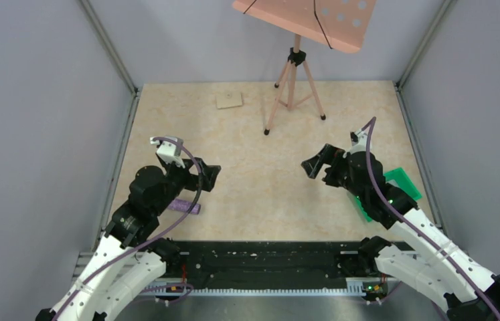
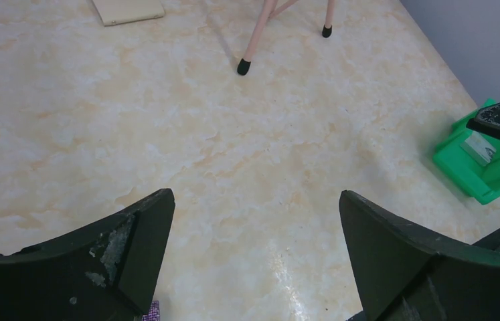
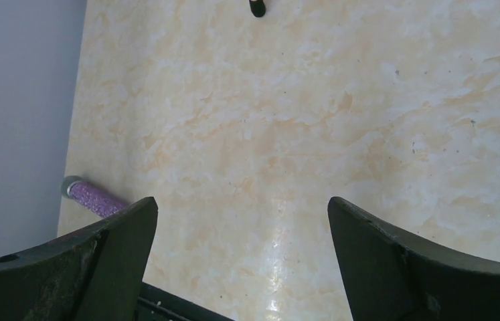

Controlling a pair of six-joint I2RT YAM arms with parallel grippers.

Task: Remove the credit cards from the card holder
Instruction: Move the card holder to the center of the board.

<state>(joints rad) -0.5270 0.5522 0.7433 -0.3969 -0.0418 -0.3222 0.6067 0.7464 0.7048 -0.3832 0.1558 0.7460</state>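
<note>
The card holder is a small beige flat square lying folded shut at the far side of the table, left of the tripod; its edge shows at the top of the left wrist view. The credit cards are hidden. My left gripper hovers over the left middle of the table, well short of the holder, its jaws open and empty. My right gripper hovers at the right middle, also open and empty. Both point toward the table's centre.
A pink tripod stand with a tilted board stands at the back centre, its feet on the table. A green plastic tray sits under the right arm. A purple microphone lies beneath the left arm.
</note>
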